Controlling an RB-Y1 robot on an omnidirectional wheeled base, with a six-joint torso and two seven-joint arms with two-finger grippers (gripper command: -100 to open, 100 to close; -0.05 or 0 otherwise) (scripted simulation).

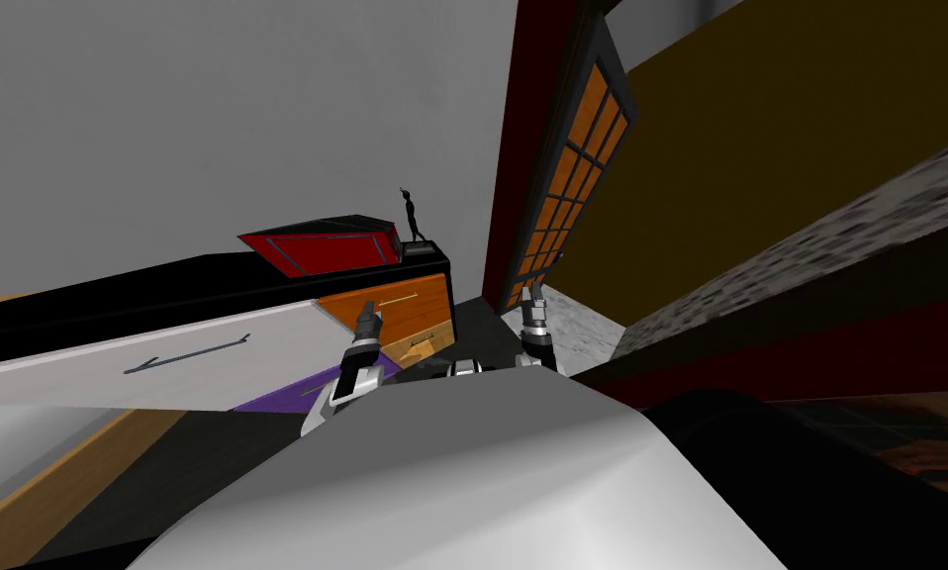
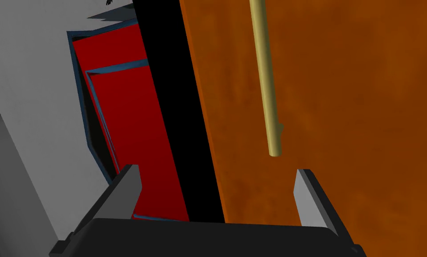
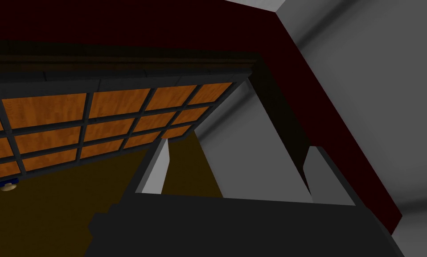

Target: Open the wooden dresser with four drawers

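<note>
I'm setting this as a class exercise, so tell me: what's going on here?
The robot's left pincer is open and faces the orange wooden drawer front of the dresser. The yellowish bar handle lies just ahead of its fingers, not yet gripped. The right pincer, also open, hangs off to the side by a paned door.

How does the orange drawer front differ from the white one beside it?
The orange drawer front carries a yellowish bar handle; the white drawer front a dark grey handle. The left gripper faces the orange one, jaws open, handle end just ahead; the white one lies to its left. Both sit under the black dresser top.
</note>
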